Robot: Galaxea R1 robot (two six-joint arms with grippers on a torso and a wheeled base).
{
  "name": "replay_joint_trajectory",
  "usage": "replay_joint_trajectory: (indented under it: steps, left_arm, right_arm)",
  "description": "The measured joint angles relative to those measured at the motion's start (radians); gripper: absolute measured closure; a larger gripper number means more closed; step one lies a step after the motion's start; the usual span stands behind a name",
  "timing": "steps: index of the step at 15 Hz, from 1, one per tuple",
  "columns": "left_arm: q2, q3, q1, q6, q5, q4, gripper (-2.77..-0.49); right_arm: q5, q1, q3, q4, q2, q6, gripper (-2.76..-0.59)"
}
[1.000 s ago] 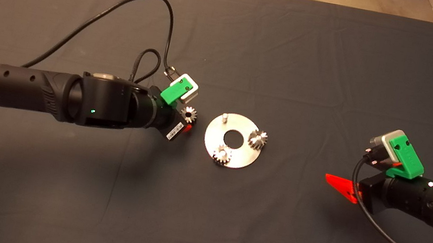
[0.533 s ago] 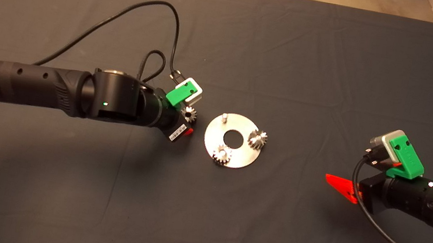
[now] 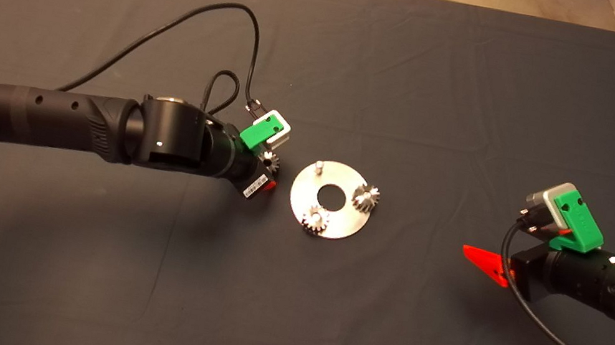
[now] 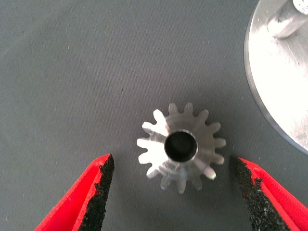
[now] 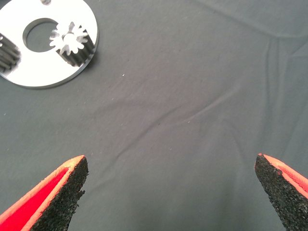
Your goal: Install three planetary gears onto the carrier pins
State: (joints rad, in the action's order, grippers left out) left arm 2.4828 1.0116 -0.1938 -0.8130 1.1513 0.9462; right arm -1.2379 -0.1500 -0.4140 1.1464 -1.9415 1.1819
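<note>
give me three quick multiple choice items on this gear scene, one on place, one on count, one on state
1. Where is the loose gear?
A. on the mat beside the disc
B. on the bare pin
C. in the disc's hole

2. How many gears sit on the disc?
A. none
B. two
C. three

3. How is the left tool?
A. shut on the gear
B. open, one finger on each side of the gear
C. far from the gear

Key:
1 A: the left wrist view shows it lying on the mat, apart from the disc's rim.
2 B: the head view shows two gears seated and one pin bare.
3 B: both pads stand clear of the teeth.
</note>
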Motion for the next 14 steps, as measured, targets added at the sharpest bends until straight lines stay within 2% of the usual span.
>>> replay_joint_trajectory:
  steps: [2,4,7,14]
  left_arm:
    - [0.014,0.018,0.0,0.004,-0.001,0.0,-1.75]
    - [0.023,0.032,0.0,0.004,-0.024,0.0,-1.75]
    - [0.028,0.047,0.0,0.004,-0.027,0.0,-1.75]
    - [0.03,0.051,0.0,0.014,-0.045,0.0,-1.48]
  right_arm:
    - [-0.003,0.0,0.0,0.0,0.0,-0.001,-2.6]
    - [-0.007,0.0,0.0,0.0,0.002,-0.001,-2.6]
    - [-0.008,0.0,0.0,0.0,0.002,-0.001,-2.6]
    - [-0.009,0.0,0.0,0.0,0.003,-0.002,-2.6]
